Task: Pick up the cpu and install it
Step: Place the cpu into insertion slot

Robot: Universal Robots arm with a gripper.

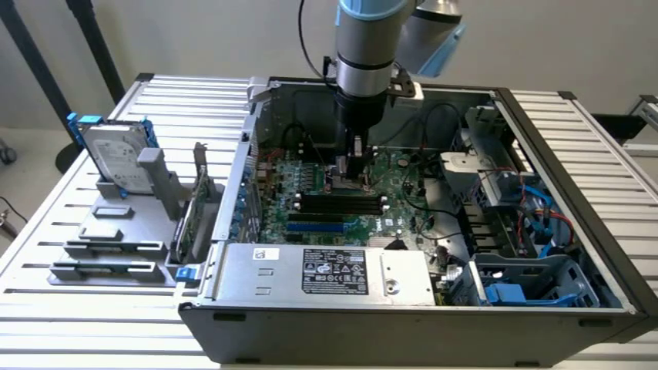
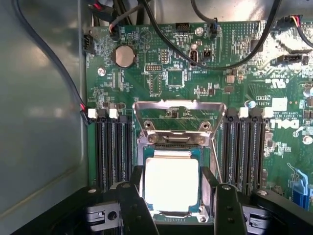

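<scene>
Since the socket lies flat on the motherboard (image 1: 308, 202), hangs plumb over it at centre frame of the exterior view, gripper (image 1: 355, 180) low inside the open case (image 1: 411, 324).

Wrist view: cpu (image 2: 171, 183) seated flat in that socket, silver top up, edges square to the memory slots (image 2: 110, 147) (near-square, so no real long axis). Load plate (image 2: 178, 120) hinged up clear. Jaws wide, fingers (image 2: 131, 200) straddling opposite edges; contact impossible to tell.

One cpu (image 2: 171, 182), one gripper (image 2: 174, 196), one motherboard (image 2: 146, 93), one coin battery (image 2: 124, 56), one hard drive (image 1: 111, 158), one computer case (image 1: 411, 333)
</scene>
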